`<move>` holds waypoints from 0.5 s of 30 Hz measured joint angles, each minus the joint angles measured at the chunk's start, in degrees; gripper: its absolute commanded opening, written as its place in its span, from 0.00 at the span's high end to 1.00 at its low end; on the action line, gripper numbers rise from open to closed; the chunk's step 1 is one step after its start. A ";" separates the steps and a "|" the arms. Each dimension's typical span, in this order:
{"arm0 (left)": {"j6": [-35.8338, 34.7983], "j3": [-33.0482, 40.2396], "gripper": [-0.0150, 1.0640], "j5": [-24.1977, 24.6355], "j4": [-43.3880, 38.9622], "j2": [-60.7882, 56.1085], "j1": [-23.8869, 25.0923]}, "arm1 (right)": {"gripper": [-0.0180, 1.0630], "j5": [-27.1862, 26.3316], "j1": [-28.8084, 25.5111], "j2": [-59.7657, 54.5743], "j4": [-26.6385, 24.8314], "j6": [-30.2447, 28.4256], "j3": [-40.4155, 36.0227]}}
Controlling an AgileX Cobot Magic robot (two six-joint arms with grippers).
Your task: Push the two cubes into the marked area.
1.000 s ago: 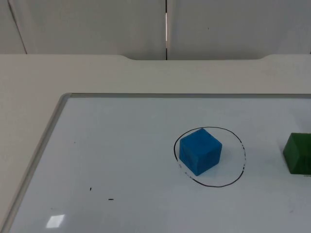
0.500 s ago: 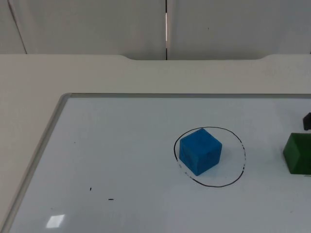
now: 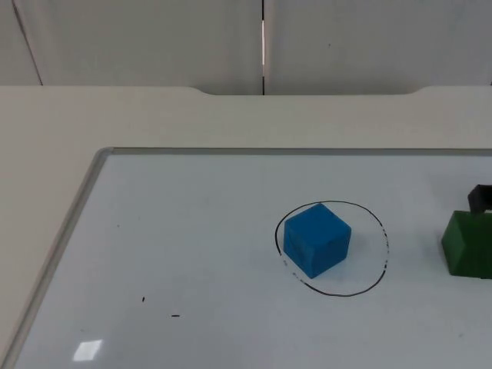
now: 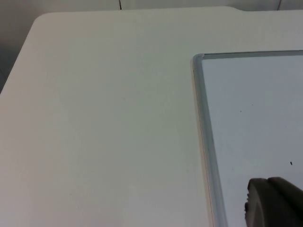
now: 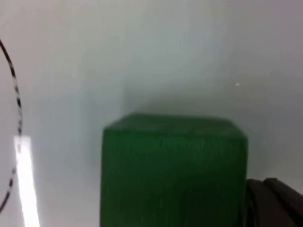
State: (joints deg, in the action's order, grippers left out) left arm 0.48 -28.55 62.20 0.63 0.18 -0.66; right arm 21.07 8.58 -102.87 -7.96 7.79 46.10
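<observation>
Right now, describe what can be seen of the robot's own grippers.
Little of either. The right gripper is a matte black, blocky piece at the far side of the green cube; one of its dark fingers looks flat-edged. The left gripper's visible fingertip is rounded, dark grey-black, over the whiteboard. No markings visible.

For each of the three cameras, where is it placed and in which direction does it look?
Top view: fixed above, looking down and forward at the whiteboard, blue cube inside the drawn circle, green cube; right gripper at the edge.
Left wrist view: on the waiting left arm, facing the whiteboard's corner; left gripper.
Right wrist view: close behind the green cube, facing the circle.
Shared: green cube, circle.
</observation>
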 measured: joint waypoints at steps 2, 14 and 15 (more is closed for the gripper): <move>0.00 0.00 0.99 0.00 0.00 0.00 0.00 | 0.98 1.31 0.00 0.00 0.00 -0.10 0.00; 0.00 0.00 0.99 0.00 0.00 0.00 0.00 | 0.98 0.98 4.80 -0.20 -4.09 0.05 0.00; 0.00 0.00 0.99 0.00 0.00 0.00 0.00 | 0.98 0.60 5.06 -0.35 -4.22 0.34 0.00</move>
State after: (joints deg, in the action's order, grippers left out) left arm 0.48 -28.55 62.20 0.63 0.18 -0.66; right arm 21.67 13.64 -103.22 -12.18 8.13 46.10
